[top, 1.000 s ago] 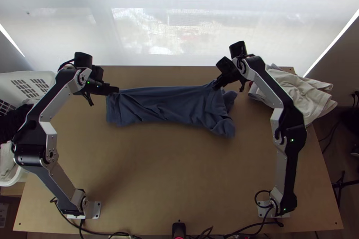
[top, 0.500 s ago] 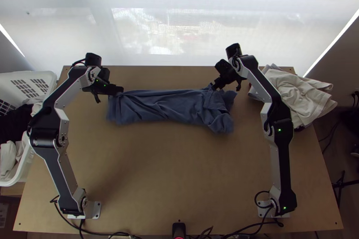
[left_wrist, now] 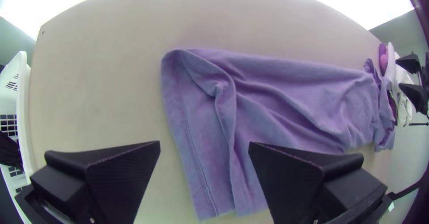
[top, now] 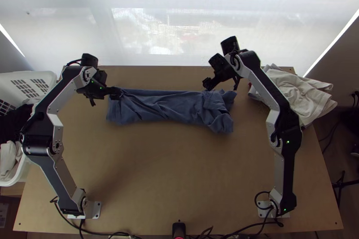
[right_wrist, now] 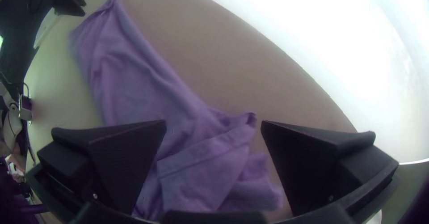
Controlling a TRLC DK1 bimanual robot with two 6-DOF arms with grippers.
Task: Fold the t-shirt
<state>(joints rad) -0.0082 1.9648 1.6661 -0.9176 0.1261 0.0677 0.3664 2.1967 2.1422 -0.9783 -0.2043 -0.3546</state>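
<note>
Left wrist view, right wrist view: both jaws gape wide, empty; best pinch the shirt (left_wrist: 295, 94) full-thickness before lifting.

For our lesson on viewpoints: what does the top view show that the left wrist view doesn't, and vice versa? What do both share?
Top view: the left arm's base and right arm's base.

Left wrist view: a stitched seam on the t-shirt, and textured inner finger faces on the left gripper.

Both: t-shirt, basket, pale cloth, right gripper.
</note>
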